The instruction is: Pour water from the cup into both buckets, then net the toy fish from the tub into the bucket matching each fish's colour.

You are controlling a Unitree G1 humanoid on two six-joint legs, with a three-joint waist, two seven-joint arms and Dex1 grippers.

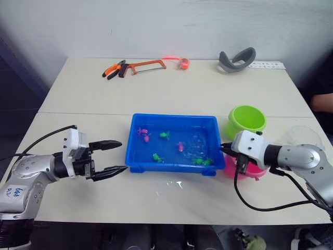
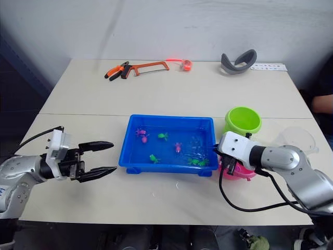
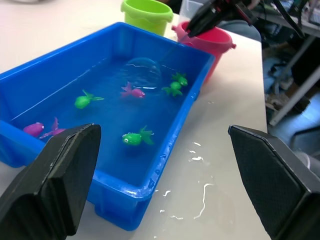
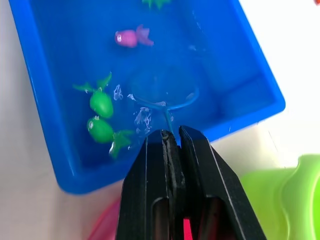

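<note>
Cream worktop carries everything. At left, the left end effector (image 1: 108, 156) hovers wide open and empty beside the blue tub (image 1: 136, 158). Pink and green toy fish (image 4: 102, 103) float inside. The right end effector (image 4: 172, 137) is clamped on the net (image 4: 165, 92), whose hoop is dipped in the water near two green fish; slide it under one, lift slowly, then carry it to the green bucket (image 1: 246, 119), beyond the pink bucket (image 3: 210, 42). Blue handwriting marks the left arm.

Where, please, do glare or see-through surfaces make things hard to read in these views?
Left wrist view: the net reads as a faint hoop in the tub, and spilled water glints on the table. Right wrist view: the hoop is pale against blue. Left eye view: the cup nearly vanishes.
</note>
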